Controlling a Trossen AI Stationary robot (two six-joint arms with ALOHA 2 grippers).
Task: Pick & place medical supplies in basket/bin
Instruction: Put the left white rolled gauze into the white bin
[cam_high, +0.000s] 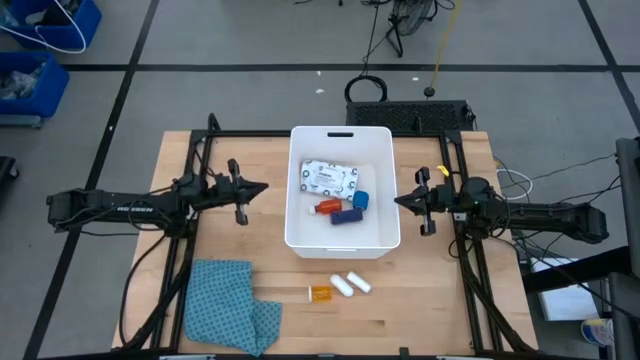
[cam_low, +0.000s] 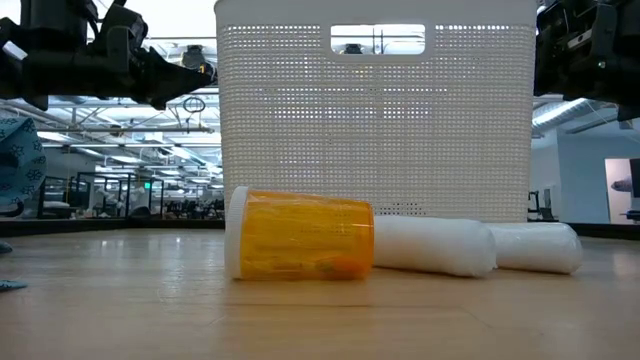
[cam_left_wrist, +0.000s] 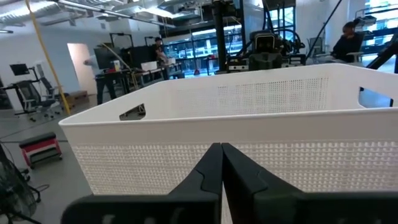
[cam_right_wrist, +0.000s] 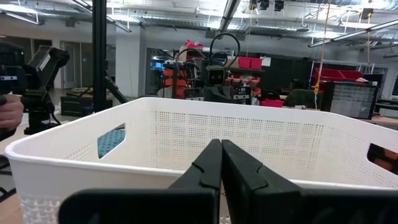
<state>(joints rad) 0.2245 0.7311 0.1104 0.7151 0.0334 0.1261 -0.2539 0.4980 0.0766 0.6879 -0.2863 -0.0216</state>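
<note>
The white basket (cam_high: 342, 240) stands at the middle of the desk (cam_high: 420, 310), toward its far edge, with its handle slot on the far short rim. Inside it lie a white printed flat packet (cam_high: 328, 178), a blue tape roll (cam_high: 360, 200), a white-capped red bottle (cam_high: 326, 207) and a dark blue strip (cam_high: 344, 216), close together.

On the bare wood between the basket and the desk's near edge, an orange pill bottle (cam_high: 320, 292) lies on its side, with two white cylinders (cam_high: 351, 285) just beside it, also lying down. A blue patterned cloth (cam_high: 230, 305) is crumpled at the near left corner.

The left claw (cam_high: 262, 188) hangs just off the basket's left wall, clenched and holding nothing. The right claw (cam_high: 398, 201) hangs just off the right wall, likewise clenched and empty.
</note>
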